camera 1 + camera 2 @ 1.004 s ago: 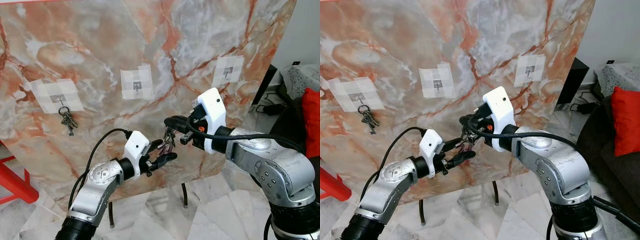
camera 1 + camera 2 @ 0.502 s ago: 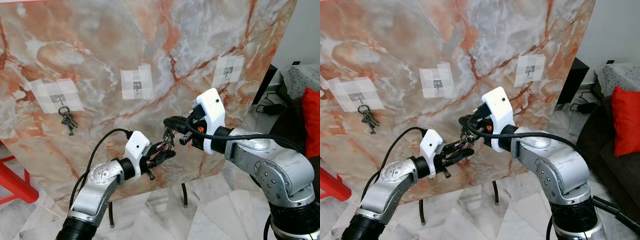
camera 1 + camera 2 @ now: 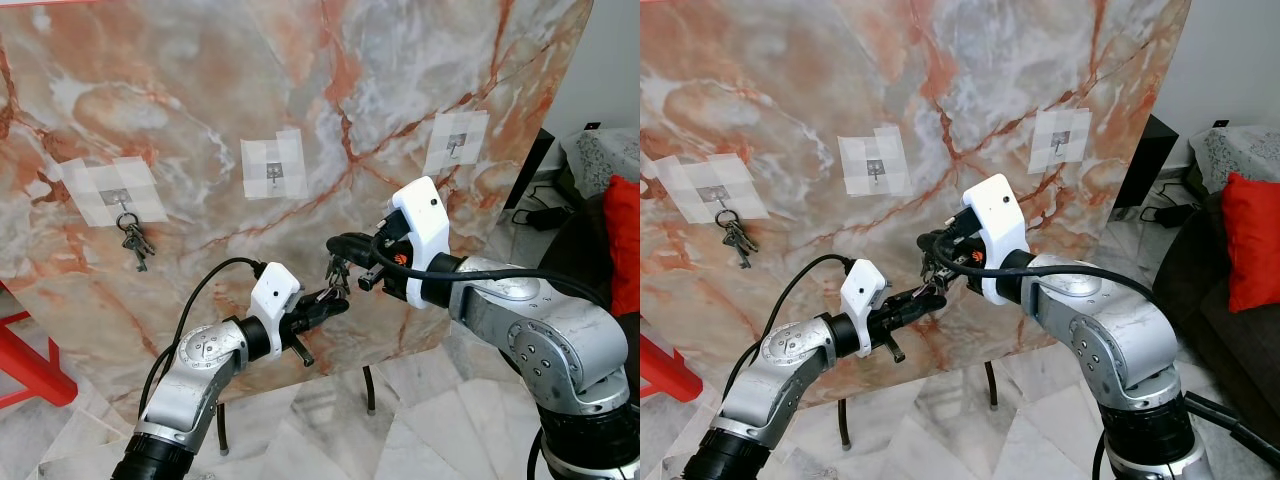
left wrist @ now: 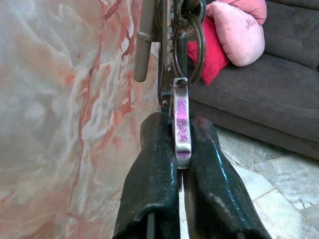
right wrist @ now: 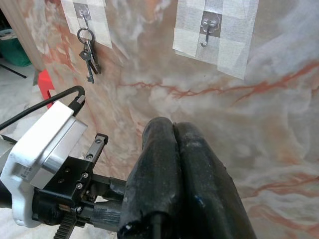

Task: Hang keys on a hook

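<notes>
Keys [image 3: 336,273] hang between my two pincers, before the marble board. Left pincer [image 3: 332,301], open a second ago, has now clamped onto one key [image 4: 181,124]; right pincer [image 3: 340,243] still pinches the bunch. Handover underway; middle hook [image 3: 274,173] free.

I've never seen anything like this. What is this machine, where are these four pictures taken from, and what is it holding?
It is a humanoid robot with two silver arms. Two pictures come from cameras in its head; two come from cameras on its wrists, looking along the black fingers. It faces a leaning orange-veined marble slab with three small metal hooks taped on. The left hook already carries a key bunch; the middle hook and the right hook are bare. The left gripper and the right gripper both pinch a second bunch of keys on a ring between them.
</notes>
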You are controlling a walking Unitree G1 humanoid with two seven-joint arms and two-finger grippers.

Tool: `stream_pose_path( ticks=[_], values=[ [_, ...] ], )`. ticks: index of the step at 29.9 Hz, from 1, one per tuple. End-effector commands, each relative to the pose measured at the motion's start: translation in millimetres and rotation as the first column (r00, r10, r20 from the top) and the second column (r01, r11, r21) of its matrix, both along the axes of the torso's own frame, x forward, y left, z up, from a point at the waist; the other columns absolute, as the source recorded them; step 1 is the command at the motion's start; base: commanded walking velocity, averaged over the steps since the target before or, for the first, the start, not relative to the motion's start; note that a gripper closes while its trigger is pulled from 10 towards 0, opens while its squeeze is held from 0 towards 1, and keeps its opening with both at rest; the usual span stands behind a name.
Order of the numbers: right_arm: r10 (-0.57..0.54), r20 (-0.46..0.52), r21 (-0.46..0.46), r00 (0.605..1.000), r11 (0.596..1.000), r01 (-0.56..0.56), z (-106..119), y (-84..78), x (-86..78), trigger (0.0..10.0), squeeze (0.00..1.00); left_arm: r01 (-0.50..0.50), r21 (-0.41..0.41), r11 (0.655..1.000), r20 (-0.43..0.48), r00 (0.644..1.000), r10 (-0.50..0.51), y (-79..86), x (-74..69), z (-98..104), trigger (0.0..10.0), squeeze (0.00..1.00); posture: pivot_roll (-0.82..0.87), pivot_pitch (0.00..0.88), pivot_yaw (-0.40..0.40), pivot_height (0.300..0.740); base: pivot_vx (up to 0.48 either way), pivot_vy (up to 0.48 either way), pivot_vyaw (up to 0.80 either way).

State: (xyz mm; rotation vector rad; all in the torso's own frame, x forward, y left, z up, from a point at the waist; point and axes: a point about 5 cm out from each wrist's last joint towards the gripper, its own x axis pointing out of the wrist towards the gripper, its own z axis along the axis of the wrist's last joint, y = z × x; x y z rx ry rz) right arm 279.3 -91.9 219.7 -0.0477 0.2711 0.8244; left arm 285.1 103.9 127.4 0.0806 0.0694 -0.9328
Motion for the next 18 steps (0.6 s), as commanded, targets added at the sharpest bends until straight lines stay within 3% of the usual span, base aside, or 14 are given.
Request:
stream_pose_path(
  ticks=[1,10,11,13,14,18],
  values=[
    [0.008,0.049,-0.012,0.999,1.0,-0.008,8.9,1.4,-1.2,10.0,0.0,0.019,-0.011,1.0,0.015,1.0,-0.019,-1.1,-1.1,4.0,0.0,0.0,-0.06,0.0,-0.084,0.74,0.0,0.0,0.0],
    [-0.002,0.047,-0.022,0.999,1.0,0.003,6.3,0.2,-0.4,10.0,0.0,0.037,-0.015,0.999,0.002,0.999,-0.037,-0.6,-3.5,3.5,0.0,0.0,-0.05,0.0,-0.082,0.74,0.0,0.0,0.0],
    [-0.002,0.046,-0.025,0.999,1.0,0.004,5.8,-0.1,-0.3,10.0,0.35,0.038,-0.015,0.999,0.001,0.999,-0.038,-0.6,-3.6,3.4,0.0,0.0,-0.05,0.0,-0.082,0.74,0.0,0.0,0.0],
    [-0.003,0.046,-0.027,0.999,1.0,0.004,5.5,-0.3,-0.3,10.0,0.35,0.039,-0.014,0.999,0.001,0.999,-0.039,-0.6,-3.7,3.3,0.0,0.0,-0.05,0.0,-0.082,0.74,0.0,0.0,0.0],
    [-0.006,0.045,-0.032,0.999,0.999,0.007,4.7,-1.0,0.0,10.0,1.0,0.043,-0.015,0.999,-0.002,0.999,-0.043,-0.6,-4.1,3.2,0.0,0.0,-0.05,0.0,-0.082,0.74,0.0,0.0,0.0],
    [-0.013,0.052,-0.057,0.999,0.998,0.016,1.5,-3.3,1.2,10.0,1.0,0.051,-0.014,0.999,-0.007,0.999,-0.051,0.2,-5.6,2.8,0.0,0.0,-0.05,0.0,-0.081,0.74,0.0,0.0,0.0]
  ],
)
